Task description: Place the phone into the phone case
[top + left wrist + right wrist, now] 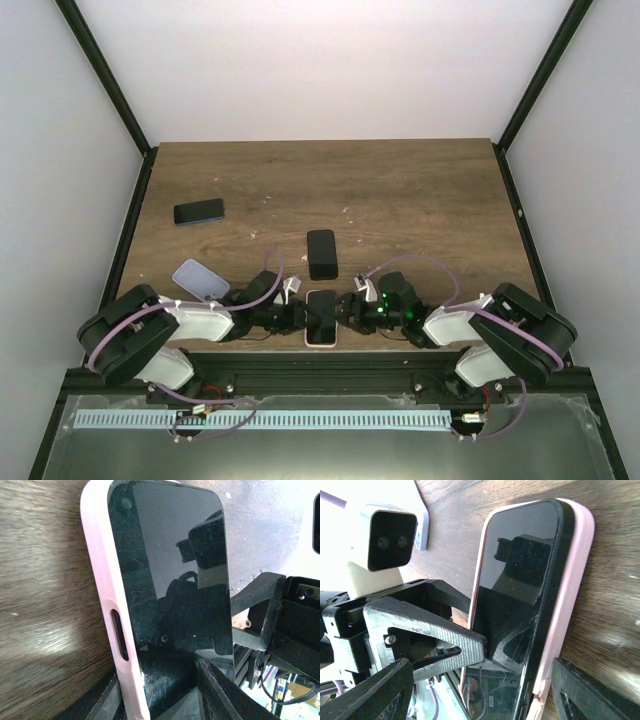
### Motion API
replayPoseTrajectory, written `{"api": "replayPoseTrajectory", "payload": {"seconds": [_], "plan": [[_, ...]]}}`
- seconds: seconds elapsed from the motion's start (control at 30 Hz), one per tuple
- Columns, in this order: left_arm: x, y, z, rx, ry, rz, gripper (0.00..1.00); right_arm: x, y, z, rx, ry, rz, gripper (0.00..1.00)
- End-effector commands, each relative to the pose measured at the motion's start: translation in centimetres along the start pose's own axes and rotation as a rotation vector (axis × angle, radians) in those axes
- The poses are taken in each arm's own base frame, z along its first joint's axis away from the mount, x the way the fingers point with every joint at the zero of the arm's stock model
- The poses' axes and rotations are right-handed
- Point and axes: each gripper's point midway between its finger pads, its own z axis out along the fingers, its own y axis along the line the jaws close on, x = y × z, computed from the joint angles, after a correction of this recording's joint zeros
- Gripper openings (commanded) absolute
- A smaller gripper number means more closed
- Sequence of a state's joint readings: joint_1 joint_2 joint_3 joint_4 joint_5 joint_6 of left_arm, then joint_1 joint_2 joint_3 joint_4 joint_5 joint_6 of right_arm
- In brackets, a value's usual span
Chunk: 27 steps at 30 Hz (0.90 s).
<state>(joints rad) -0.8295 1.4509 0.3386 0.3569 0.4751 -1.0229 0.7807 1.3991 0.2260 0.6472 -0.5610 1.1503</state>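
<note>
A black phone (322, 320) sits in a pink case (322, 344) at the near edge, between both grippers. In the left wrist view the phone (170, 565) and the pink case (102, 580) stand between my left gripper's jaws (165, 692). One left finger (435, 630) presses on the screen and the other lies under the case edge. My right gripper (480, 695) straddles the phone (520, 570) and the case (572, 575) with its jaws wide apart. In the top view the left gripper (298, 317) and the right gripper (350, 312) flank the phone.
A second black phone (322, 253) lies just beyond the grippers. A blue-edged phone (199, 211) lies at the far left. A pale lavender case (200, 279) lies beside the left arm. Black frame posts border the wooden table (420, 200).
</note>
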Motion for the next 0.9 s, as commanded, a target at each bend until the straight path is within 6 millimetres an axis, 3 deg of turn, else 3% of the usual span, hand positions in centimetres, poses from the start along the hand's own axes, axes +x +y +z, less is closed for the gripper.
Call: {"api": "replayPoseTrajectory", "payload": {"seconds": [0.0,0.07,0.3,0.6,0.7,0.87], "plan": [[0.6,2.2,-0.3,-0.082,-0.010,-0.012,0.40,-0.2,5.4,0.0,-0.230,0.011,-0.088,0.76],[0.8,1.7,-0.5,-0.052,-0.011,-0.005,0.33,-0.1,5.7,0.0,-0.256,0.018,-0.077,0.76],[0.8,-3.5,-1.4,0.206,0.003,-0.008,0.20,0.0,4.7,0.2,-0.234,0.021,-0.054,0.73],[0.5,-7.5,-3.7,0.346,-0.032,0.068,0.09,0.2,3.7,-1.6,-0.151,-0.045,-0.103,0.71],[0.6,-9.5,-5.1,0.417,-0.043,0.117,0.09,-0.5,4.1,-3.1,-0.117,-0.123,-0.139,0.76],[1.2,-12.5,-7.5,0.515,-0.035,0.197,0.09,-1.3,7.0,-5.9,-0.154,-0.213,-0.187,0.87]]}}
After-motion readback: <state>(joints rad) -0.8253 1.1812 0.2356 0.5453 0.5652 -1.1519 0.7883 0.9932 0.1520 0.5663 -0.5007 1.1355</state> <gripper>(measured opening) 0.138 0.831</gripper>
